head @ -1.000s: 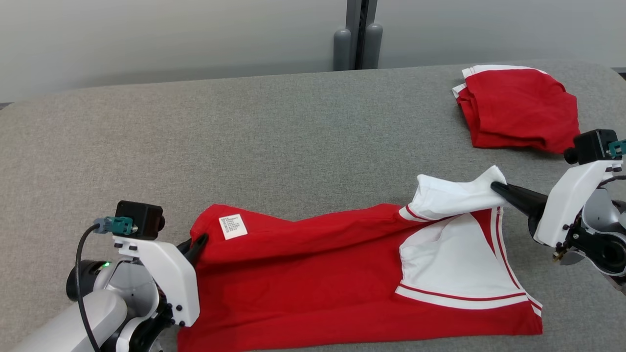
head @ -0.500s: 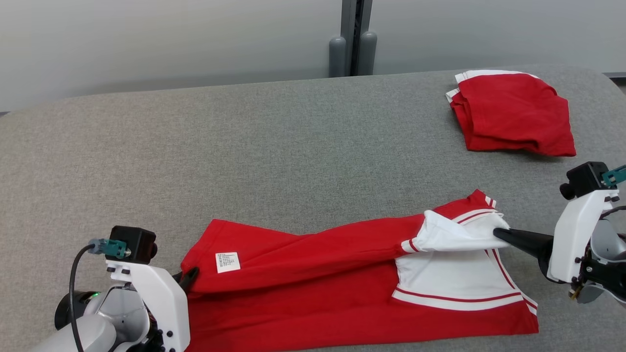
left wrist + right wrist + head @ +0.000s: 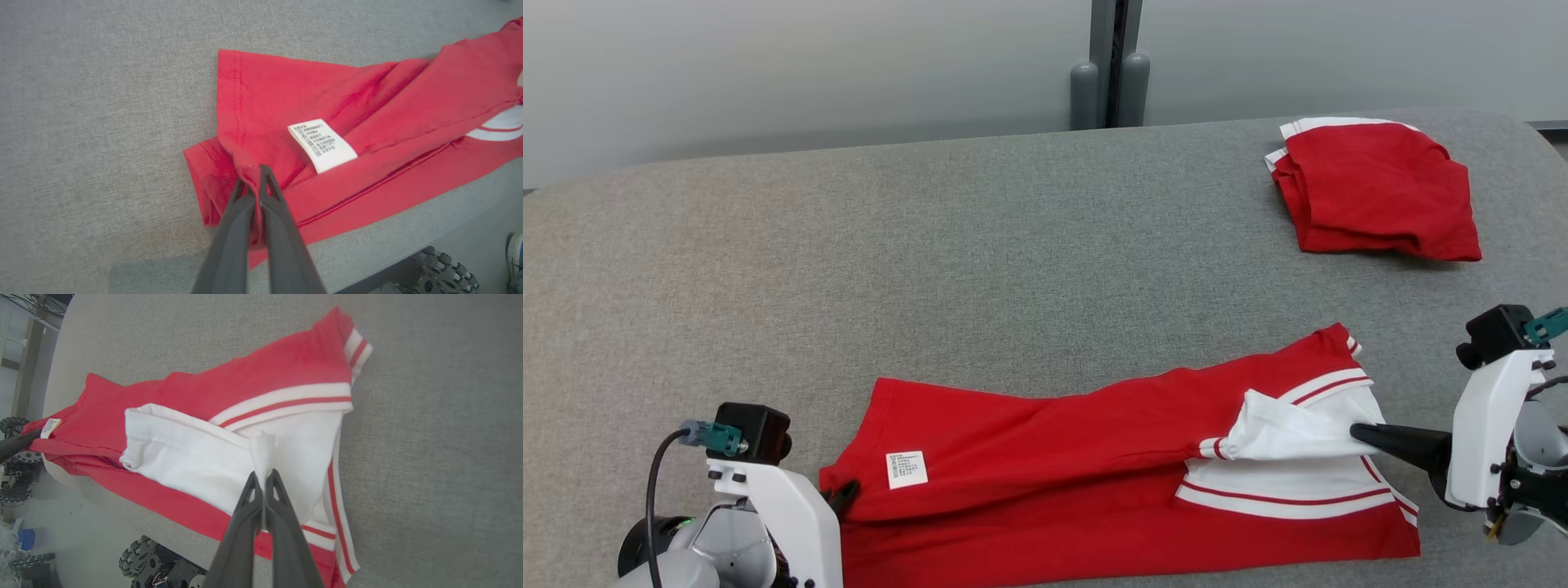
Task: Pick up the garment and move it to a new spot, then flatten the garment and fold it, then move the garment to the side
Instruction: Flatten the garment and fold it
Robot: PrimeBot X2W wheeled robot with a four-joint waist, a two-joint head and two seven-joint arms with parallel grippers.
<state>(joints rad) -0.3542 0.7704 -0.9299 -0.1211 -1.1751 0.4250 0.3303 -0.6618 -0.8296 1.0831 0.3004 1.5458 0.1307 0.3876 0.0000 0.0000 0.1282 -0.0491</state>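
Our left jaws are clamping shut on the red hem corner point(image 3: 239, 161) of the garment point(image 3: 1054, 457), while our right jaws are pinching its white fold point(image 3: 1290, 429). The garment is lying stretched along the near edge of the grey desk point(image 3: 931, 269), well apart from a folded red pile point(image 3: 1376, 192).

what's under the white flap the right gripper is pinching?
Under the white flap, pinched shut in the right gripper, lies the white striped panel of the garment. The flap covers whatever sits directly beneath it.
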